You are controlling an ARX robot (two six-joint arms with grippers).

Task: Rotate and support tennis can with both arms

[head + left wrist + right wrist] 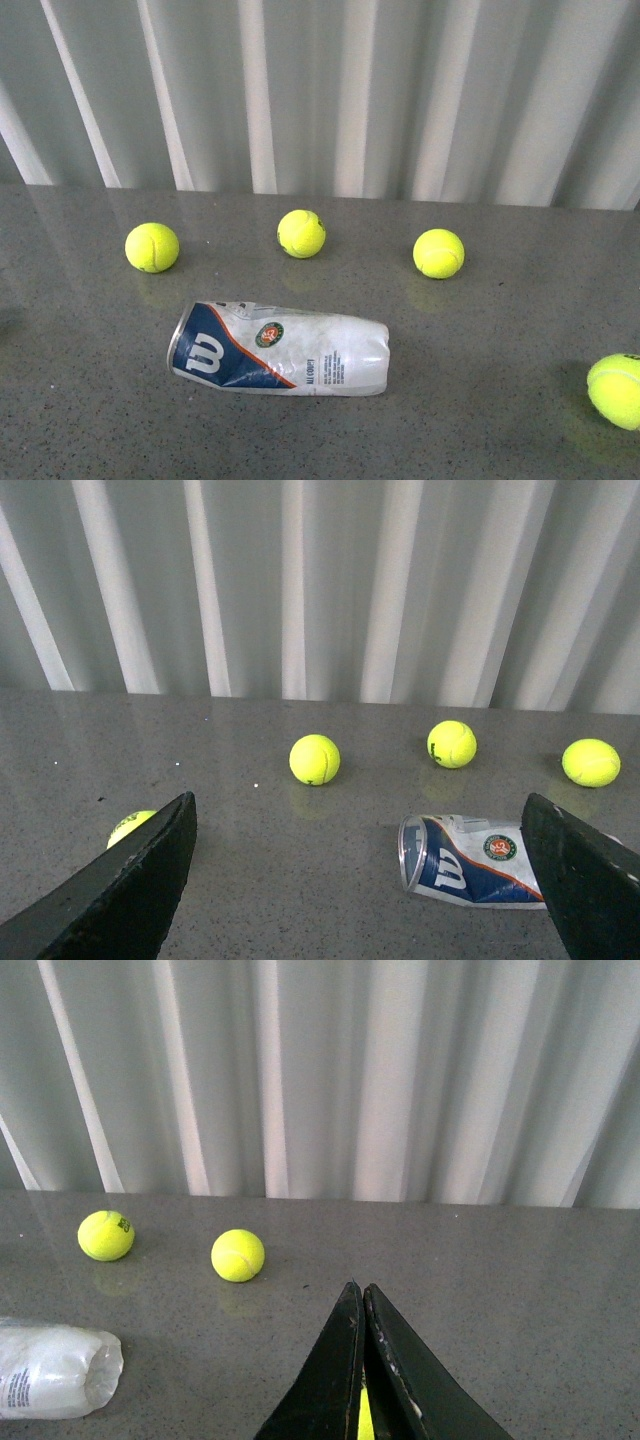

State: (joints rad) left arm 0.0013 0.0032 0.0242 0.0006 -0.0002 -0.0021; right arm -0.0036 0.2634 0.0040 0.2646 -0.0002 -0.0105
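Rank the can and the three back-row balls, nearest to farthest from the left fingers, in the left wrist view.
1. Can, just ahead, rightward.
2. Left ball, straight ahead.
3. Middle ball, further back.
4. Right ball, far end of the row.

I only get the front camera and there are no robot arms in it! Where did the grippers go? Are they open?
Observer: The left gripper is open, with its jaws spread wide. The tennis can lies just ahead of it.
Operator: What about the other one?
Observer: The right gripper is shut, with its jaws pressed together. It isn't on the can.
Operator: I count four balls. Are there any more?
Observer: It looks like one more. The left wrist camera shows another tennis ball, half hidden behind one finger of that gripper, off to the side where your view stops.
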